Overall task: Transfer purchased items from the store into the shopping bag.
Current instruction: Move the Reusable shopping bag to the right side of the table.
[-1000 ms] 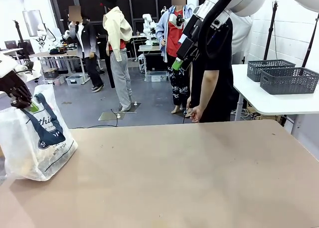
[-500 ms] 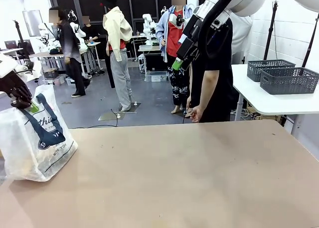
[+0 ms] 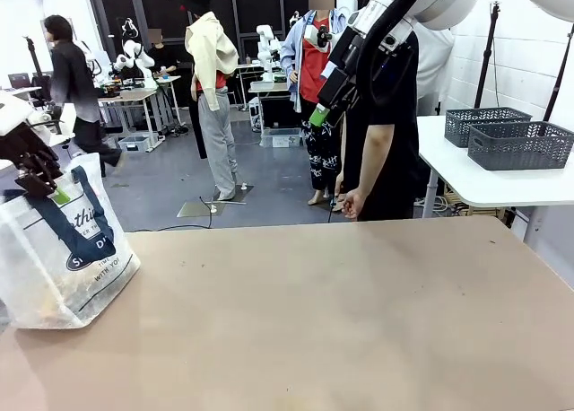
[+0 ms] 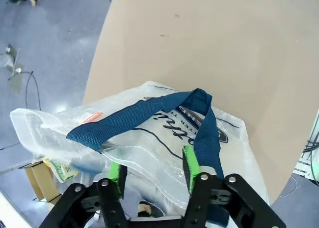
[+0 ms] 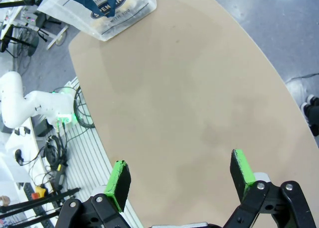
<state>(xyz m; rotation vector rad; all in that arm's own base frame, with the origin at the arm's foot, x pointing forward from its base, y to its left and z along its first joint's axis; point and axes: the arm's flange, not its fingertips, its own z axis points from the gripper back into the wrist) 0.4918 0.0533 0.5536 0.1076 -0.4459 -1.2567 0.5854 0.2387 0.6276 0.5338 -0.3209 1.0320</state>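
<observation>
- I am working in what looks like a robotics lab set up as a large open hall.
- My bare tan table [image 3: 341, 312] stands on a blue-grey floor [image 3: 170, 182].
- Behind it are more work tables [image 3: 134, 97] and another white robot arm [image 3: 267, 48].
- People [image 3: 76, 83] stand or walk among the tables.
- A white side table [image 3: 484, 182] by a white brick wall [image 3: 529, 61] holds two grey baskets [image 3: 520, 144].
- Cables [image 5: 55, 156] lie beside my table.

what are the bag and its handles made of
Shopping bag: seemingly thin translucent plastic film, glossy and crinkled, contents showing through. Handles: likely woven navy webbing; a coarse weave shows. Table: matte tan board, material unclear.
</observation>
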